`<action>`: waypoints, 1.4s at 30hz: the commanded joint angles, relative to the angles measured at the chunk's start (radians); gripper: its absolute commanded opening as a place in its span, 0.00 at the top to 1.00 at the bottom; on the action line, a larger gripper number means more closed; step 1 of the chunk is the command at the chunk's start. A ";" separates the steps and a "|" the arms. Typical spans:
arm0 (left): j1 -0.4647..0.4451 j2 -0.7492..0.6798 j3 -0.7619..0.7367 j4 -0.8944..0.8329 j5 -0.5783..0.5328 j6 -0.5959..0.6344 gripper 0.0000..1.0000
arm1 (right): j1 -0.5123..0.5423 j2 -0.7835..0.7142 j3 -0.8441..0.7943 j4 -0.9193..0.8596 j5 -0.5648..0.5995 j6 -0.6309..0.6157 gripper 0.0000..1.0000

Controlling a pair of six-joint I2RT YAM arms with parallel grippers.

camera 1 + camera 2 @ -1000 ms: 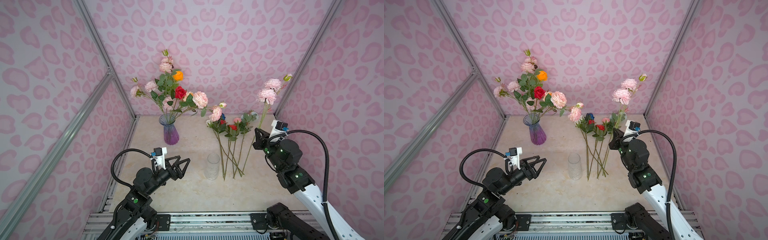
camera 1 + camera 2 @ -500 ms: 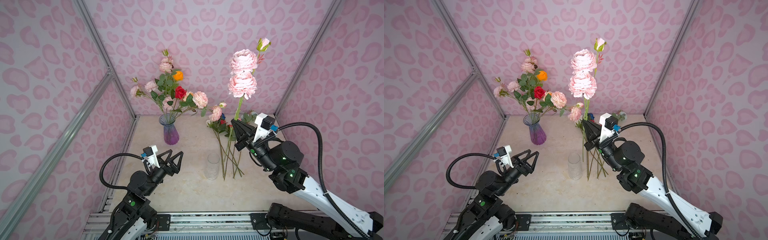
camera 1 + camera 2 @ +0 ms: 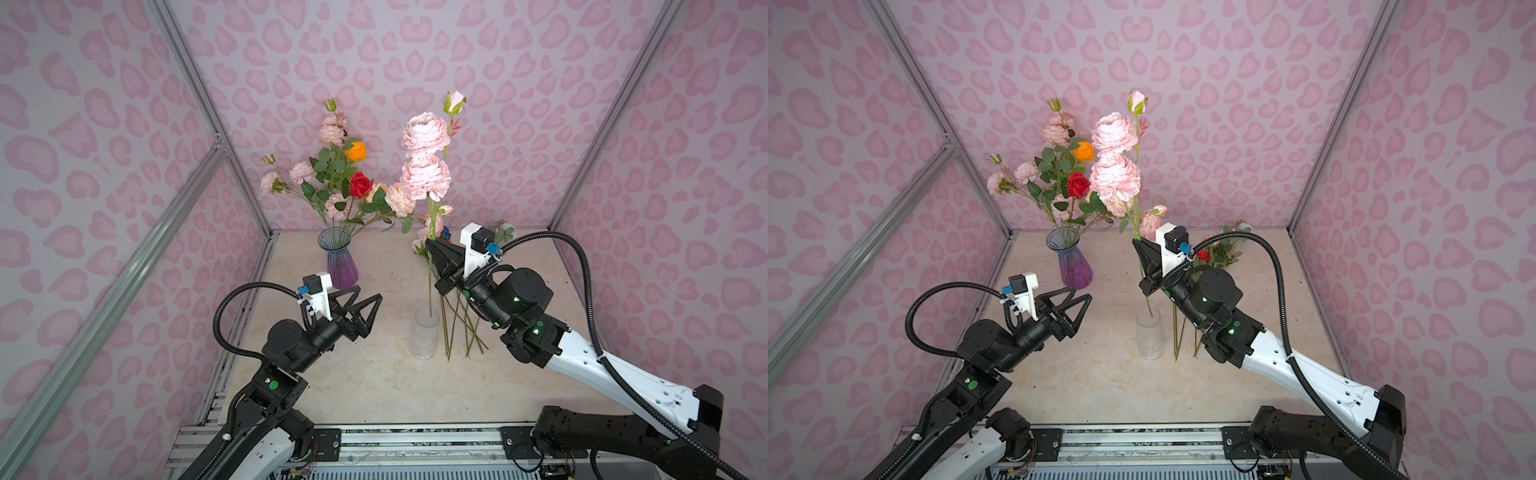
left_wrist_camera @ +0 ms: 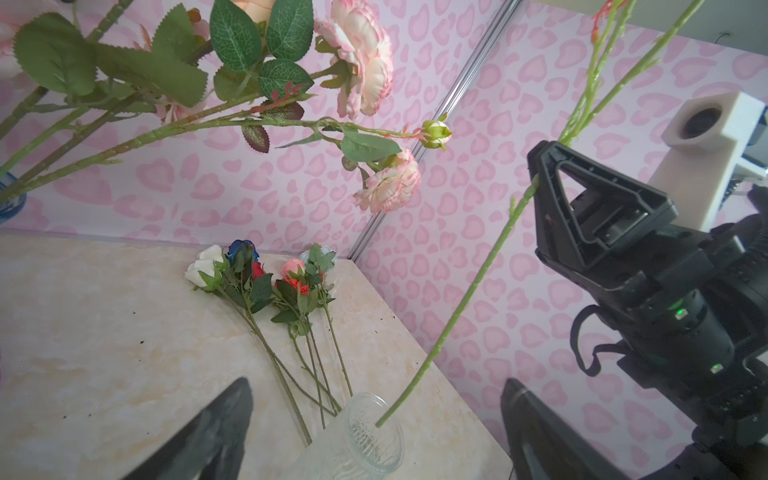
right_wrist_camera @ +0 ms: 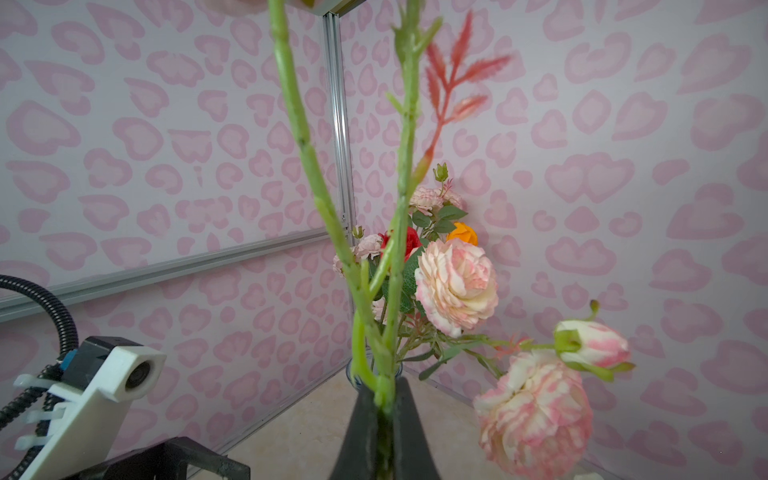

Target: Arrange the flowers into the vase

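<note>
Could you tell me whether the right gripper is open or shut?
Shut: the right gripper clamps the pink flower's stem, both jaws pressed against it.

There are two glass vases: one purple fluted vase (image 3: 341,266) and one clear ribbed vase (image 3: 424,336). One long green stem (image 4: 466,291) carries two large pale-pink peonies and one bud. The purple vase holds one orange rose (image 3: 356,151) and one red rose (image 3: 360,185). Six small loose roses (image 4: 262,286) lie flat.

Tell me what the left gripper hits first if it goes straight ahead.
Probably the clear glass, low between the jaws of the open left gripper, with the held stem dipping into it. Depth is unclear; it might pass above.
</note>
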 commanded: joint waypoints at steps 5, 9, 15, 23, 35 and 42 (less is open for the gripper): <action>-0.005 0.046 0.008 0.056 0.015 0.027 0.06 | 0.002 0.015 -0.108 0.083 -0.006 0.024 1.00; -0.009 0.091 -0.002 0.059 -0.006 0.041 0.07 | 0.005 0.007 -0.191 0.111 -0.003 0.038 1.00; -0.015 0.178 -0.030 0.086 -0.046 0.043 0.10 | 0.007 0.011 -0.278 0.135 0.014 0.032 1.00; -0.038 0.237 -0.017 0.126 -0.067 0.053 0.10 | 0.006 0.046 -0.297 0.095 0.023 0.035 1.00; -0.069 0.332 0.027 0.135 -0.100 0.103 0.12 | 0.007 0.078 -0.363 0.131 0.042 0.040 0.98; -0.082 0.377 0.049 0.139 -0.094 0.123 0.13 | 0.007 0.072 -0.381 0.131 0.046 0.047 0.90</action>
